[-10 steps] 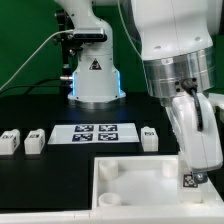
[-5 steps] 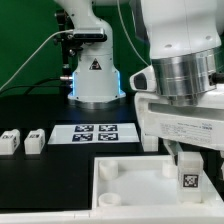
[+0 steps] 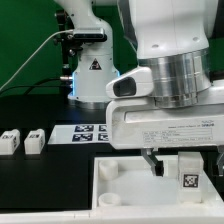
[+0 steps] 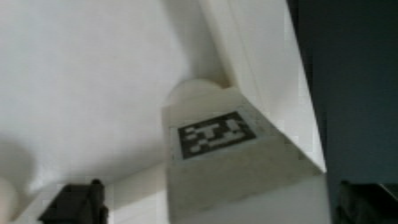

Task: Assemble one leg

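A white leg (image 3: 187, 172) with a black-and-white tag stands upright in the near right corner of the white tabletop (image 3: 125, 185), which lies tray-like on the table. My gripper (image 3: 186, 164) hangs over it, open, with one dark finger (image 3: 152, 161) on the exterior view's left of the leg and clear of it. In the wrist view the leg (image 4: 217, 133) shows its tag between my two dark fingertips (image 4: 75, 201), which stand wide apart and do not touch it. Two more legs (image 3: 10, 142) (image 3: 34, 141) lie on the black table at the exterior view's left.
The marker board (image 3: 93, 134) lies on the table behind the tabletop. The arm's base (image 3: 93, 75) stands at the back. My wrist and hand hide the table's right part in the exterior view.
My hand has turned about its upright axis from narrow side to broad side and opened over the leg. The leg has stayed upright in the corner. The hand now hides a leg behind it.
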